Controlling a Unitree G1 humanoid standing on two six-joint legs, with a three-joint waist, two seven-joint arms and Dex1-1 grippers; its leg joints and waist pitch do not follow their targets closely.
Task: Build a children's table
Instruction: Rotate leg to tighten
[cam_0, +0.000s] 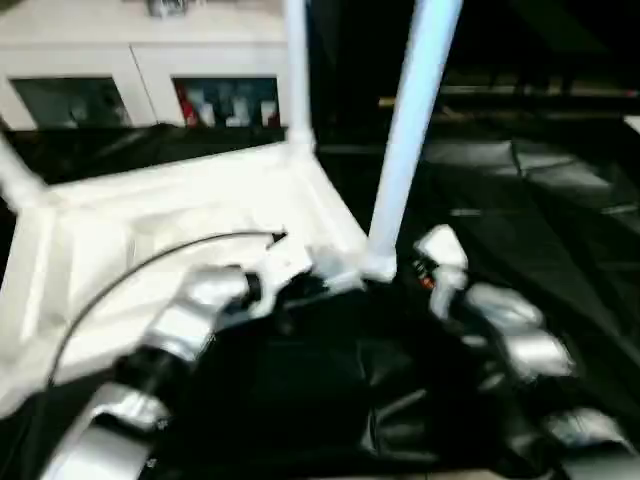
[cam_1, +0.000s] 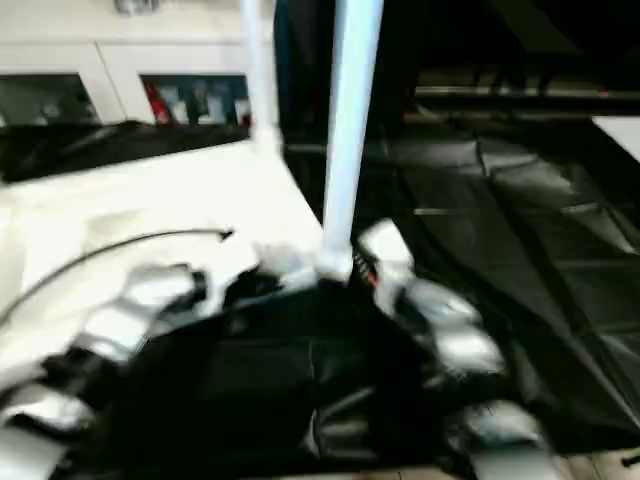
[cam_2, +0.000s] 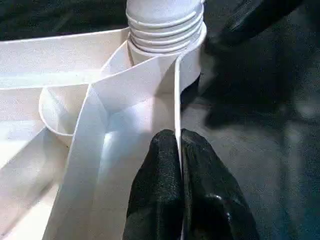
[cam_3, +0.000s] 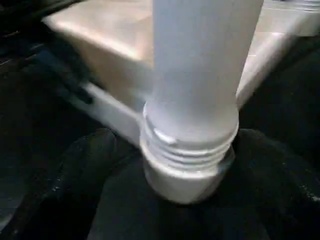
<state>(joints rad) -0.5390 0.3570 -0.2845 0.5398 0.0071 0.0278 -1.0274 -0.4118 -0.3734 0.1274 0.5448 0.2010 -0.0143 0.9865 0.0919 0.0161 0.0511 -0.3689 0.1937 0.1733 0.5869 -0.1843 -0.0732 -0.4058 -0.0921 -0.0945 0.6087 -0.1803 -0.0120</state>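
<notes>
Tabletop (cam_0: 170, 240) lies underside up; near leg (cam_0: 410, 130) stands upright in its corner socket. Left tool (cam_2: 179, 150) is clamped on the tabletop's rim; right tool (cam_3: 187, 200) stands apart around that leg's base. Cabinet (cam_0: 130, 60) behind.

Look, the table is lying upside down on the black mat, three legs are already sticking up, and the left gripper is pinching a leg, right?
Not quite. The left gripper is pinching the tabletop's thin side wall next to the corner socket, not a leg; the left wrist view shows it. The rest holds: upside down on the black mat, with three legs sticking up.

place: home-like room | evidence: white glass-door cabinet (cam_0: 140, 70), dark floor mats (cam_0: 540, 200)
</notes>
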